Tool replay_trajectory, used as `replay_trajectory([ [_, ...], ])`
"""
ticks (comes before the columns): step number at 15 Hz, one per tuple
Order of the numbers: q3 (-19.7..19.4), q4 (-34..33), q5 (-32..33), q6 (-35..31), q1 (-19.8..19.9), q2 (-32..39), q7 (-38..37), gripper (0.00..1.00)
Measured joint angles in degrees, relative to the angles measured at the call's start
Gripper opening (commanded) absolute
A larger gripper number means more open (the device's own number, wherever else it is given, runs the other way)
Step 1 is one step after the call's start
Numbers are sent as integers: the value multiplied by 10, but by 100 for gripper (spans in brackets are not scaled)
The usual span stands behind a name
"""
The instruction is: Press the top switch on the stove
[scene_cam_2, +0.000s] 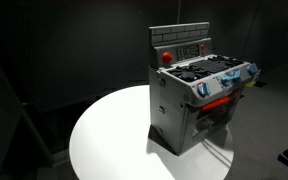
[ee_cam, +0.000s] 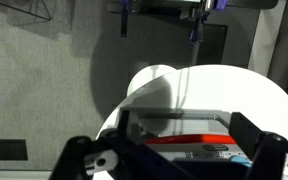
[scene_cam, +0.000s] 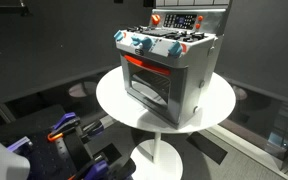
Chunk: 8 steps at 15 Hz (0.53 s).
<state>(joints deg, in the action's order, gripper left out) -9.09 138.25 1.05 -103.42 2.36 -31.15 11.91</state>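
We see the stove (scene_cam: 172,72) upright on the round white counter (scene_cam: 112,100). It is a small silver-grey toy oven, and in an exterior view (scene_cam_2: 184,112) it stands toward one side of the counter (scene_cam_2: 109,140), with a broad bare stretch beside it. Its raised back panel (scene_cam: 189,20) carries a red button (scene_cam: 154,19) at one end, which also shows in an exterior view (scene_cam_2: 166,57). Nothing touches the button. Below the panel lie the black burners (scene_cam_2: 199,70). A row of blue-and-white knobs (scene_cam: 149,46) runs along the front edge, above the red-trimmed glass door (scene_cam: 149,78), which is closed.

In the wrist view the pincer (ee_cam: 181,128) comes in from the bottom edge. Its dark fingers (ee_cam: 269,150) are spread wide and released, with nothing held between them. Past the fingers we make out part of the stove (ee_cam: 184,141) as a red strip with silver above it. It is apart from the fingers, and beyond it the white counter (ee_cam: 224,85) curves away. We cannot tell from this view how high the pincer hangs over the stove, and we cannot make it out with certainty in either exterior view.

Around the counter the room is dark, with grey floor (ee_cam: 44,80) beneath.
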Motion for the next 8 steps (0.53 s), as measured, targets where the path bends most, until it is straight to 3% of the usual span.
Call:
replay_trajectory([
  [8,2,-1,0,-20,0,3,-1,100],
])
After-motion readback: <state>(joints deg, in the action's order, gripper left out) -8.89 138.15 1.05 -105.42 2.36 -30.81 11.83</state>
